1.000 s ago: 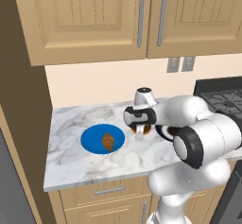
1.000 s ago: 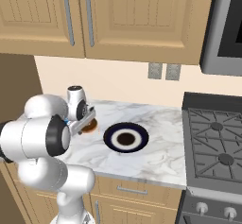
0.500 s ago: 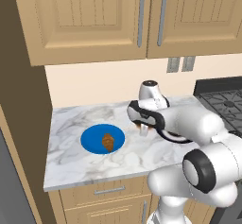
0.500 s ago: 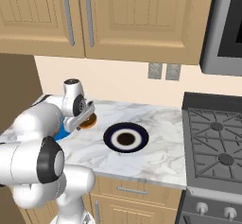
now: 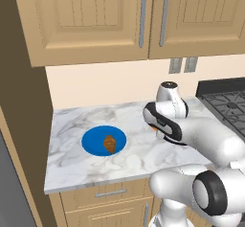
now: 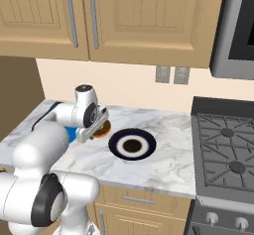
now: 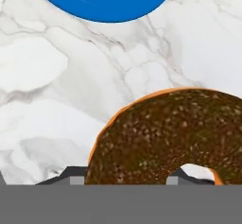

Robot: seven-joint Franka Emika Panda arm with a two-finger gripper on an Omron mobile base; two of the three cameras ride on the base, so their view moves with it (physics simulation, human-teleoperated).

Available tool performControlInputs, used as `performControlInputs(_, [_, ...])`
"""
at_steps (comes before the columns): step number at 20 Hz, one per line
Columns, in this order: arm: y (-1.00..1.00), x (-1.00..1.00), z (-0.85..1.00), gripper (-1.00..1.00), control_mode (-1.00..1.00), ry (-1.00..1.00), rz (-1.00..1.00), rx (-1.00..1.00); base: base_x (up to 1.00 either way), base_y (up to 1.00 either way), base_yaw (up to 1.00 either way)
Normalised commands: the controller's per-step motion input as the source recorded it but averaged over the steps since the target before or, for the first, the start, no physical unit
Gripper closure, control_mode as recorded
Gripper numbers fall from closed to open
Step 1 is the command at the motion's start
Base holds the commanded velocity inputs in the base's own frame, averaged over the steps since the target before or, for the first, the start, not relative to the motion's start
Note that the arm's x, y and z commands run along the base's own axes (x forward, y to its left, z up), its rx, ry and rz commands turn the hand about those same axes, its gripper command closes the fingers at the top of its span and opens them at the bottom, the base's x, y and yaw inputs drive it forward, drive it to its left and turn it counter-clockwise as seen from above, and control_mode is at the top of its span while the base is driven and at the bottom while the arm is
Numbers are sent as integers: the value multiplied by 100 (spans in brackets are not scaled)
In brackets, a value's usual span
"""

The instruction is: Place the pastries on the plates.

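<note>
Claw (image 6: 97, 127) clamped on doughnut (image 7: 170, 138), between blue plate (image 5: 93, 140) and navy plate (image 6: 132, 144)

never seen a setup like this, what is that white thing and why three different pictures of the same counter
The white thing is a robot arm in a simulated kitchen. Two pictures come from cameras behind it, one on its left and one on its right. The third looks out from its hand. On the marble counter lie a blue plate bearing a croissant, and a dark plate with a white ring. The gripper has its jaws shut on a doughnut, carried above the counter.
</note>
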Motion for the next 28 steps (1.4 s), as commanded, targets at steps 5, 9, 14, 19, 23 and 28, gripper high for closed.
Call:
performControlInputs(5, [-51, -4, 10, 100, -100, 1, 0, 0, 0, 0, 0])
performControlInputs(9, [-59, 0, 0, 100, -100, 5, -3, 0, 0, 0, 0])
performControlInputs(14, [-76, 3, -1, 100, -100, 3, 0, 1, 0, 0, 0])
performControlInputs(19, [-42, 15, -3, 100, -100, 2, 0, 0, 0, 0, 0])
performControlInputs(23, [0, 24, 0, 100, -100, 0, 0, 0, 0, 0, 0])
performControlInputs(28, [-1, 36, -22, 100, -100, 1, 0, 0, 0, 0, 0])
